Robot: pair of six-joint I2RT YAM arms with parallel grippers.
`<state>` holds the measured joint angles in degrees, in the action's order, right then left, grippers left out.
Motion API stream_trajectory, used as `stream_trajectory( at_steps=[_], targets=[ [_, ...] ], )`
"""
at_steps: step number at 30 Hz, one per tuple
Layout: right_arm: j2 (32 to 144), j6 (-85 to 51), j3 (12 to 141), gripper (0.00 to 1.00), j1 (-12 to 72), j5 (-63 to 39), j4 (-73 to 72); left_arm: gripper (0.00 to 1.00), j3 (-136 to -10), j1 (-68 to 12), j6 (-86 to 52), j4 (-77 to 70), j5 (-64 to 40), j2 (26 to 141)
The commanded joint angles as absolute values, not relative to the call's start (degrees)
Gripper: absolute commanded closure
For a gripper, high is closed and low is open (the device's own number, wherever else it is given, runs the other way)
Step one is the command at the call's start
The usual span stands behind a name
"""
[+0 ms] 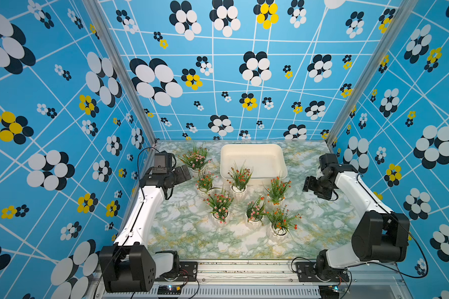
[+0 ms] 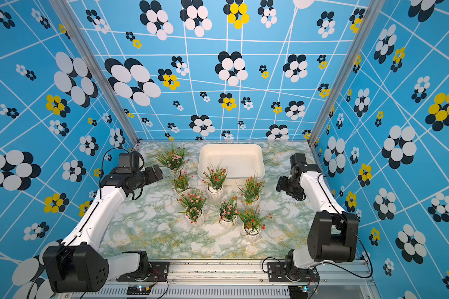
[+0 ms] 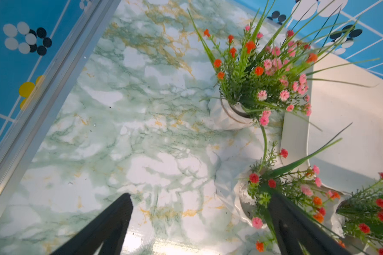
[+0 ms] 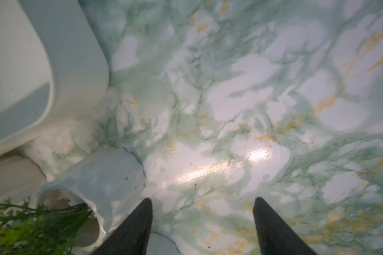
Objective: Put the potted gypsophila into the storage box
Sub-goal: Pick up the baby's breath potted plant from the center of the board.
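Potted gypsophila (image 1: 238,190) out on the marble table (image 1: 182,233): seven white pots in a loose cluster, all upright as far as both top views show, none yet in the storage box (image 1: 254,158). Box at the back of the table, flat on its base, floor bare, nothing inside. Nearest pot just in front of the near rim, flowers reaching above it. Looks like the approach step, with no pot lifted or gripped. Right gripper (image 4: 203,201) low over the table beside the box's near right corner, fingers apart with only bare marble between them. Orange-flowered pot (image 4: 102,176) just beside one finger, outside the gap. Left gripper (image 3: 199,196) spread wide, hovering by the cluster's far left end, a white pot and its flowers partly between the fingers. One finger crossing the foliage of a nearby pot (image 3: 241,194) in the wrist view; cannot tell whether touching. Next, probably: shift sideways to bring one pot body between the fingers, close on the faceted wall below the foliage, lift straight up, carry over the flared rim, set down upright. Worth minding the neighbouring stems and the short clearance to the box wall.
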<state>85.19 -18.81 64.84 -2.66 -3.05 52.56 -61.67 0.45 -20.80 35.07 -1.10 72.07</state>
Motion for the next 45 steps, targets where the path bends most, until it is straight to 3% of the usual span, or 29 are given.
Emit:
stream_trajectory(
  at_steps=[1,8,19,29,45],
  targets=[
    [82.8,-20.7,61.8,0.28,-0.2,-6.3,52.8,0.01,-62.6,-1.1,-21.4,41.0,-1.2,72.4],
    [81.0,-26.6,58.2,0.38,5.1,-11.0,45.8,0.0,-61.4,-4.4,-22.0,41.8,-1.3,72.6],
    [84.4,-29.6,60.7,0.42,11.3,-10.9,41.2,0.01,-60.2,-8.1,-23.8,38.4,-4.1,73.0],
    [89.7,-29.4,61.5,0.48,12.2,-10.3,38.4,0.01,-59.1,-9.0,-24.7,36.2,-4.8,71.3],
    [95.6,-26.9,65.3,0.7,12.6,-6.5,39.9,0.01,-58.2,-9.1,-24.9,36.1,-5.3,71.5]
  ],
)
